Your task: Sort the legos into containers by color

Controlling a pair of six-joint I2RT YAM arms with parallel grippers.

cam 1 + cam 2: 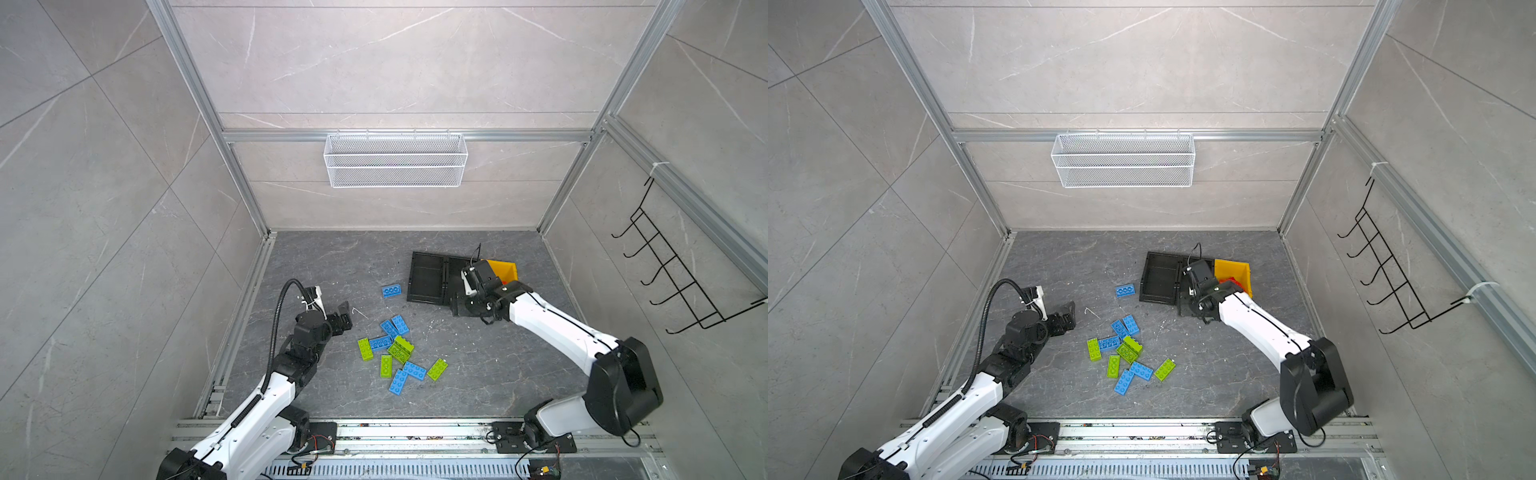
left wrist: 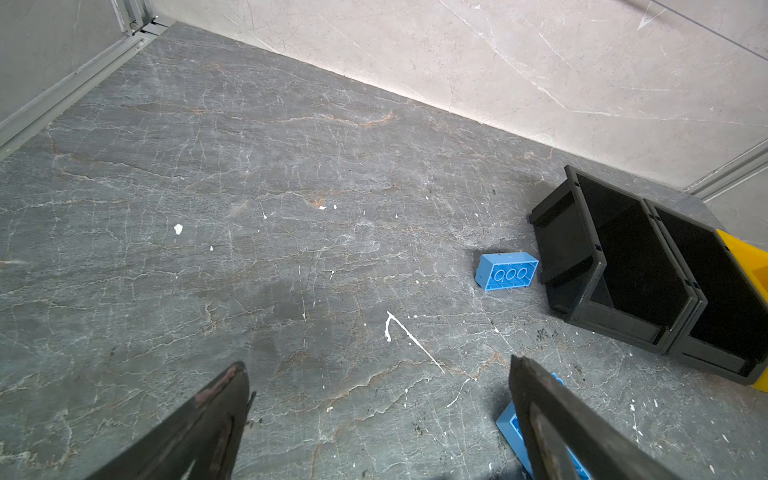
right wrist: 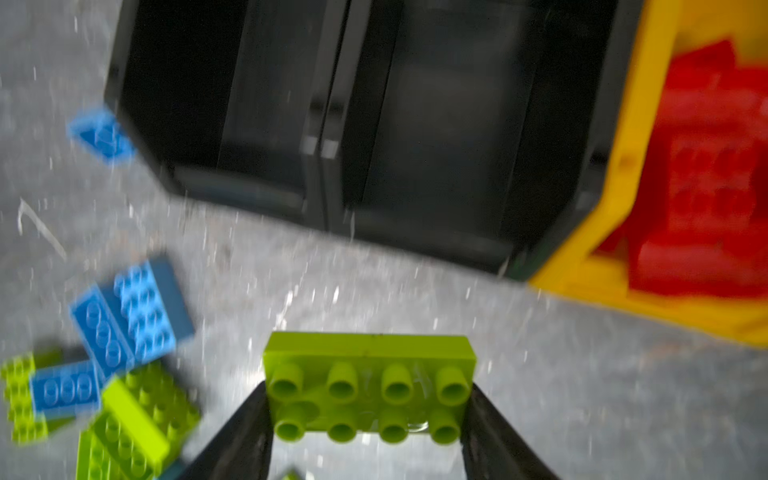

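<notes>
My right gripper (image 3: 368, 386) is shut on a lime green lego (image 3: 370, 365), gripping its two short ends, studs toward the camera. It hangs above the floor just in front of two black bins (image 3: 436, 124) and a yellow bin (image 3: 623, 166) that holds red legos (image 3: 706, 187). In both top views this gripper (image 1: 456, 306) sits at the bins' near edge and hides the held brick. A pile of blue and green legos (image 1: 395, 349) lies mid-floor. One blue lego (image 1: 391, 290) lies alone left of the black bins (image 1: 428, 276). My left gripper (image 2: 378, 362) is open and empty, left of the pile.
A white wire basket (image 1: 395, 160) hangs on the back wall. A black hook rack (image 1: 673, 270) is on the right wall. Aluminium rails (image 1: 415, 432) run along the front edge. A blue lego (image 2: 509, 424) lies partly behind one left finger.
</notes>
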